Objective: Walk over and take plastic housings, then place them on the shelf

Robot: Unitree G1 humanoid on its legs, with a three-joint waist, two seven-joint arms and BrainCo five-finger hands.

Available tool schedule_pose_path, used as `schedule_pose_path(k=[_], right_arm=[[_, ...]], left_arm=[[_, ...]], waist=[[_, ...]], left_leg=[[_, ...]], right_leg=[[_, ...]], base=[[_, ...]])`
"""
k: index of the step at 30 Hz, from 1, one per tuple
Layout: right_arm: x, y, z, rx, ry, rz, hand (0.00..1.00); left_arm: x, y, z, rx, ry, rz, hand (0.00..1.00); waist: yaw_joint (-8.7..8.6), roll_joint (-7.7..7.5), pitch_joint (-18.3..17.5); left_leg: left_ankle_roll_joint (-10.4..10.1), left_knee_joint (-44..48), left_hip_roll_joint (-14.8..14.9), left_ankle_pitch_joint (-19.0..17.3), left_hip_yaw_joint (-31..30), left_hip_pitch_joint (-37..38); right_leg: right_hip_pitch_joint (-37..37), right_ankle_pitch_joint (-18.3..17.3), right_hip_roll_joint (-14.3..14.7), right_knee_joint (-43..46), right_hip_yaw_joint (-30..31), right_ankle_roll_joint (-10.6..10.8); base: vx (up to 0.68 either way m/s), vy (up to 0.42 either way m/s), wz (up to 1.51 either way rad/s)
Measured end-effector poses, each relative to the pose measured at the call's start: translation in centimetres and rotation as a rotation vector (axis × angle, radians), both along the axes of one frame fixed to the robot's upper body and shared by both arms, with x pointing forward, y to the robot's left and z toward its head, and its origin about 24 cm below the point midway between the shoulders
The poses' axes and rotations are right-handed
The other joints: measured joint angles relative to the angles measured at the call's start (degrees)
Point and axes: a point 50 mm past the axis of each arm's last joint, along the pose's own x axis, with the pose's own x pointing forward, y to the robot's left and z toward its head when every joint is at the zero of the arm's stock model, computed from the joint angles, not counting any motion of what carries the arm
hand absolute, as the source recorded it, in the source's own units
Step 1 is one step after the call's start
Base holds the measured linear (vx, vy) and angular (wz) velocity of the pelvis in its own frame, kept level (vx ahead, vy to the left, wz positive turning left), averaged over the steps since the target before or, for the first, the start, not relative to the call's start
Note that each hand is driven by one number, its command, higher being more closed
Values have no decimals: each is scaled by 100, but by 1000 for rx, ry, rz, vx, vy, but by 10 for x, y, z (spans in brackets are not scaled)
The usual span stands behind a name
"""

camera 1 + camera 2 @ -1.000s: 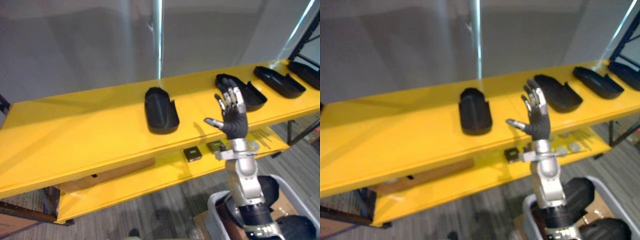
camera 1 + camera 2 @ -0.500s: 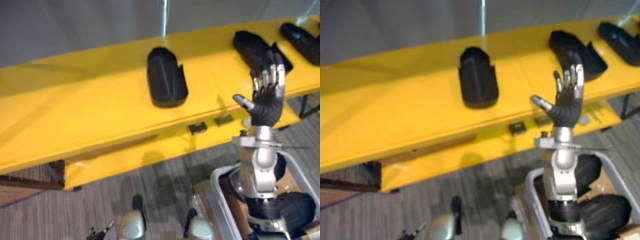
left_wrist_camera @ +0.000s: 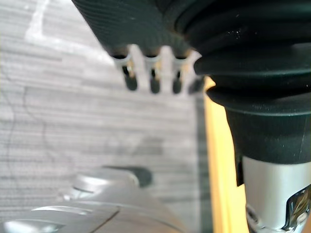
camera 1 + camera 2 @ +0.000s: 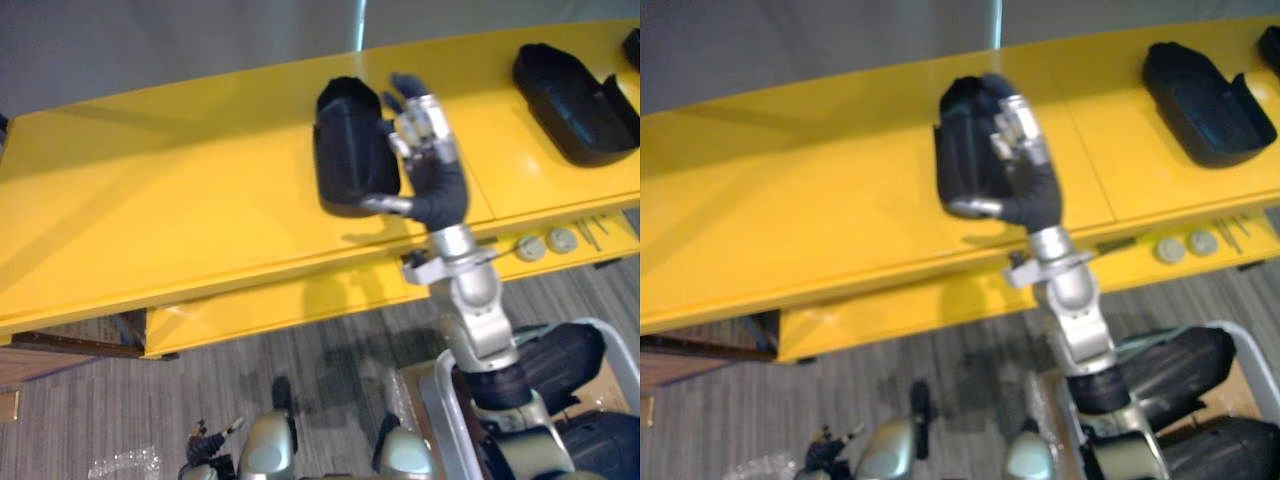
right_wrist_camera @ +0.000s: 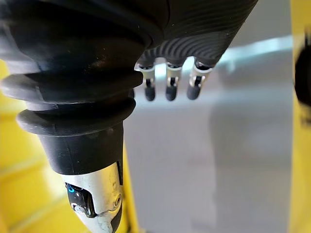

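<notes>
A black plastic housing [image 4: 345, 160] lies open side up on the middle of the yellow shelf [image 4: 180, 200]. A second housing [image 4: 572, 92] rests further right on the same top board. My right hand [image 4: 438, 192] is raised over the shelf's front part, open, fingers straight and thumb spread toward the middle housing. It overlaps that housing's right edge; whether it touches cannot be told. In the right wrist view its fingers [image 5: 167, 85] point straight out. My left hand [image 3: 153, 73] hangs low over the carpet with relaxed fingers, holding nothing.
The lower yellow board carries two small round parts [image 4: 530, 247] and some thin tools [image 4: 592, 230]. A grey bin [image 4: 443, 405] with dark contents stands at the lower right. Grey carpet lies in front of the shelf, a grey wall behind it.
The camera has shifted. Relative to the shelf, my right hand has moved left, from near the second housing to the right edge of the middle housing. It stays open.
</notes>
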Motion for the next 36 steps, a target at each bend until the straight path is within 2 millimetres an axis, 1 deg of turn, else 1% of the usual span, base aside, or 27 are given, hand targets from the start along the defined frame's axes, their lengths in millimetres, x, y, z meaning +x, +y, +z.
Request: schedule_pose_path(k=[1,2,4,5,7,10,12,15,16,17,19,20,22,24,25,27,29,31,36], right_arm=[[2,13,-5,-16,31,38,0],[3,20,-7,-23,48,56,0],[6,48,-19,-63,108,105,0],[7,55,-22,-78,123,109,0],[5,76,-31,-117,165,130,0],[2,93,-37,-134,203,116,0],[7,99,-40,-134,240,76,0],[10,105,-50,-159,301,2,0],[11,105,-51,-161,308,-14,0],[13,105,-55,-178,322,-82,0],[18,102,-63,-198,353,-158,0],[25,94,-73,-229,378,-271,0],[30,88,-77,-236,386,-341,0],[36,77,-81,-246,372,-454,0],[39,71,-80,-238,363,-508,0],[43,66,-80,-230,351,-563,0],[47,61,-76,-213,333,-608,0],[52,53,-69,-172,323,-663,0],[57,44,-64,-142,320,-704,0]], left_arm=[[-1,-1,-1,-1,8,-13,0],[-1,-2,-1,-1,10,-17,0],[-5,-5,-4,-7,31,-27,0],[-6,-6,-4,-10,34,-27,0],[-11,-8,-6,-17,58,-27,0],[-13,-9,-7,-21,67,-29,0],[-12,-10,-7,-19,66,-48,0],[-11,-11,-6,-16,54,-55,0],[-10,-11,-6,-15,49,-54,0],[-8,-14,-6,-13,41,-69,0],[-7,-16,-5,-11,39,-80,0],[-6,-20,-5,-17,37,-95,0],[-5,-22,-5,-19,37,-107,0],[-7,-22,-5,-22,39,-106,0],[-9,-23,-5,-22,38,-105,0],[-10,-23,-6,-23,39,-103,0],[-12,-23,-6,-25,41,-102,0],[-14,-24,-6,-28,41,-101,0],[-14,-26,-6,-32,29,-106,0]], waist=[[16,28,-13],[23,37,-10],[50,105,-1],[60,123,-1],[69,187,-32],[66,215,-31],[72,228,-24],[82,258,-11],[82,275,-2],[81,337,22],[81,417,3],[84,523,10],[92,567,9],[84,585,-2],[82,586,-2],[82,590,0],[92,599,0],[103,621,0],[102,664,0]], left_leg=[[4,-61,-6,42,-6,6],[-2,-81,-10,61,-10,4],[-16,-236,-1,176,-37,46],[-12,-281,0,201,-37,69],[-19,-420,-7,290,-63,106],[-8,-531,-30,379,-152,101],[-15,-581,-30,416,-172,90],[-17,-583,-33,420,-172,88],[-18,-583,-36,421,-172,85],[-17,-590,-42,424,-171,82],[-14,-618,-44,446,-174,65],[-11,-670,-57,480,-180,88],[-12,-670,-70,481,-180,83],[-12,-667,-92,483,-181,85],[-12,-665,-92,483,-184,85],[-12,-659,-93,483,-187,85],[-13,-654,-99,484,-193,85],[-13,-647,-131,484,-202,85],[-12,-636,-161,484,-206,91]], right_leg=[[-10,-24,-1,-1,-2,21],[-15,-42,-5,-1,-3,44],[-23,-64,9,16,-27,78],[-23,-65,12,21,-27,80],[-33,-73,6,51,-68,94],[-42,-80,-10,87,-148,101],[-74,-81,-10,106,-157,102],[-82,-80,-24,118,-155,102],[-88,-80,-27,122,-154,103],[-105,-86,-38,144,-150,111],[-146,-105,-58,189,-152,131],[-154,-133,-81,231,-157,159],[-186,-169,-114,292,-157,175],[-233,-243,-154,406,-155,174],[-238,-259,-173,423,-157,166],[-238,-275,-181,436,-163,167],[-236,-279,-191,441,-170,167],[-231,-281,-217,453,-180,171],[-228,-281,-236,486,-180,172]], base=[[0,0,0],[-46,-19,5],[-60,-26,6],[-57,-24,5],[-45,-15,8],[-38,-6,15],[-35,-2,7],[-11,0,1],[0,0,0],[0,0,0],[-3,-4,2],[3,-9,4],[0,-3,2],[0,0,0],[0,0,0],[0,0,0],[0,0,0],[0,0,0],[-19,7,0]])
